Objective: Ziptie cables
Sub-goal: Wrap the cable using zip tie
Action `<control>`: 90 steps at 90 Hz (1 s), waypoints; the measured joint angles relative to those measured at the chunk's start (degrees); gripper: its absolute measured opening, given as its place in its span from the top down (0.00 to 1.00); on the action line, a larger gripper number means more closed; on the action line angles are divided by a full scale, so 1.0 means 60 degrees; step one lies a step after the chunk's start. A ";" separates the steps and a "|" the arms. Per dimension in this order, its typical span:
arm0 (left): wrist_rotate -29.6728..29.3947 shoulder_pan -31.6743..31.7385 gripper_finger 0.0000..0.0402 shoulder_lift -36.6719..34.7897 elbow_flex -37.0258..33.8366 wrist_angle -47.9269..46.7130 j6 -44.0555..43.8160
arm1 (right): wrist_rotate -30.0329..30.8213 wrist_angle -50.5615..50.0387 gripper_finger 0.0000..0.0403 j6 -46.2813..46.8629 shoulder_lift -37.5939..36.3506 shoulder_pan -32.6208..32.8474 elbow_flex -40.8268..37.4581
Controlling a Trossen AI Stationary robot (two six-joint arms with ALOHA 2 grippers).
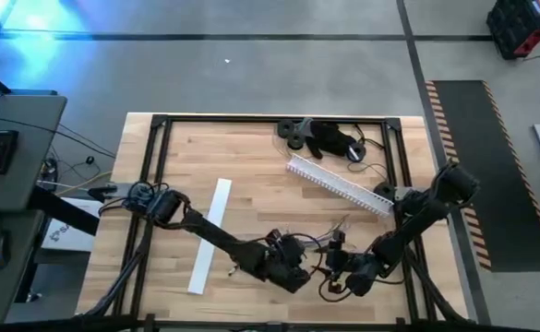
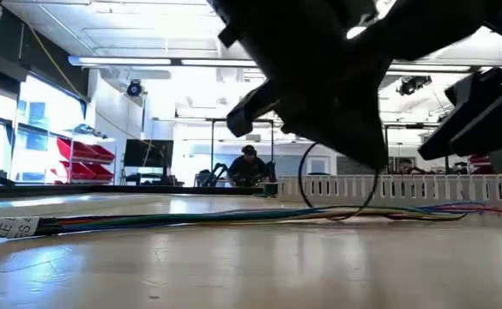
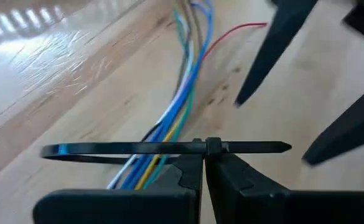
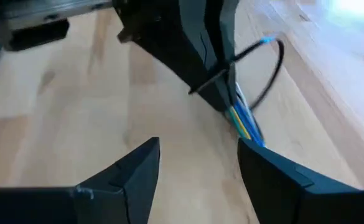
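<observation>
Left gripper [image 3: 203, 163] has its jaws clamped on the black ziptie [image 3: 138, 148], already looped round the cables [image 3: 175, 112] lying near the bench's [image 1: 251, 166] front edge. Right gripper [image 4: 197, 168] is just beside, jaws wide & empty. Cinching step, I reckon: next the right needs to catch the tail & pull.

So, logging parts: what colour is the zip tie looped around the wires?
Black, clearest in left wrist view.
</observation>
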 joint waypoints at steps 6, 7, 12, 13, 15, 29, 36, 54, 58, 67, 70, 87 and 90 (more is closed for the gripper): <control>-0.0020 0.0029 1.00 0.0048 -0.0011 -0.0088 0.0001 | 0.0387 0.0189 0.50 -0.0030 0.0143 0.0007 0.0007; -0.0022 0.0035 1.00 0.0068 -0.0011 -0.0078 -0.0003 | 0.0468 0.0183 0.50 0.0009 0.0159 0.0007 0.0006; -0.0086 0.0040 1.00 0.0129 -0.0011 -0.0025 -0.0019 | 0.0776 0.0180 0.50 0.0167 0.0211 0.0000 0.0000; -0.0090 0.0041 1.00 0.0138 -0.0011 -0.0035 -0.0018 | 0.0816 0.0179 0.50 0.0178 0.0211 0.0000 0.0000; -0.0088 0.0046 1.00 0.0148 -0.0013 -0.0060 -0.0015 | 0.0889 0.0195 0.50 0.0175 0.0211 -0.0004 0.0000; -0.0072 0.0071 1.00 0.0148 -0.0013 -0.0017 0.0020 | 0.0936 0.0583 0.50 0.0115 0.0211 -0.0061 0.0000; -0.0072 0.0098 1.00 0.0148 -0.0014 0.0019 0.0142 | 0.0892 0.0547 0.50 0.0102 0.0211 -0.0195 0.0000; -0.0068 0.0102 1.00 0.0148 -0.0014 0.0063 0.0171 | 0.0987 0.0639 0.54 0.0101 0.0457 -0.0446 0.0000; -0.0072 0.0102 1.00 0.0148 -0.0014 0.0074 0.0174 | 0.0987 0.0706 0.57 0.0102 0.0539 -0.0466 0.0000; -0.0068 0.0102 1.00 0.0148 -0.0014 0.0072 0.0171 | 0.1045 0.0840 0.65 0.0098 0.0659 -0.0492 -0.0004; -0.0068 0.0102 1.00 0.0148 -0.0014 0.0070 0.0171 | 0.1143 0.0906 0.69 0.0098 0.0659 -0.0492 -0.0002; -0.0075 0.0102 1.00 0.0148 -0.0014 0.0063 0.0171 | 0.1235 0.1091 0.88 -0.0147 0.0659 -0.0481 0.0000; -0.0075 0.0102 1.00 0.0148 -0.0014 0.0067 0.0171 | 0.1230 0.1104 0.91 -0.0153 0.0659 -0.0480 0.0000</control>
